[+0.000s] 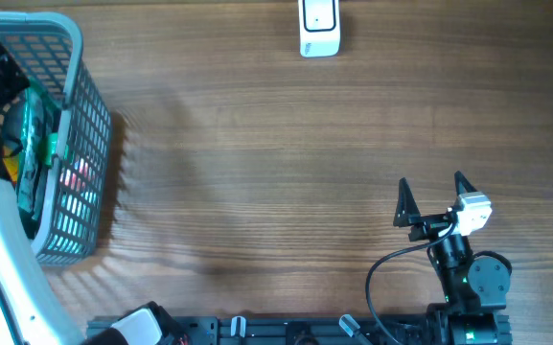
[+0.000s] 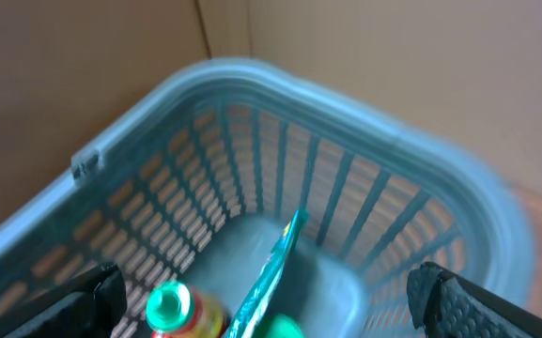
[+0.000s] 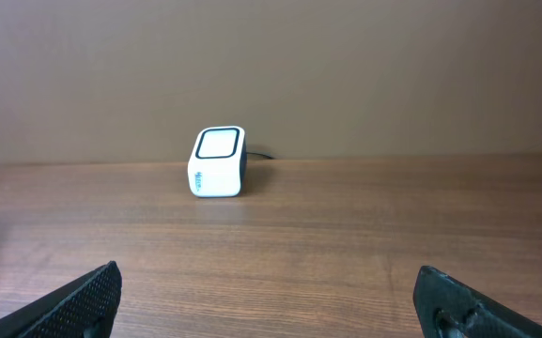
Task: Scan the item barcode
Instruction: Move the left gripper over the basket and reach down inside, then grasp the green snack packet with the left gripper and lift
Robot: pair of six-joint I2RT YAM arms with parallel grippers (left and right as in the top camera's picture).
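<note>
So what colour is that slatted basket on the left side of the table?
The basket is pale blue-grey plastic; the left wrist view shows it best.

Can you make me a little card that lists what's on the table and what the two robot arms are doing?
Table: brown wood
Basket: blue-grey, on the left, things inside
In it: green-capped bottle, teal packet
Scanner: small white box, far side, standing alone
Left end effector: open, empty, over the basket
Right end effector: open, empty, facing the scanner
Item picked up: not yet
</note>
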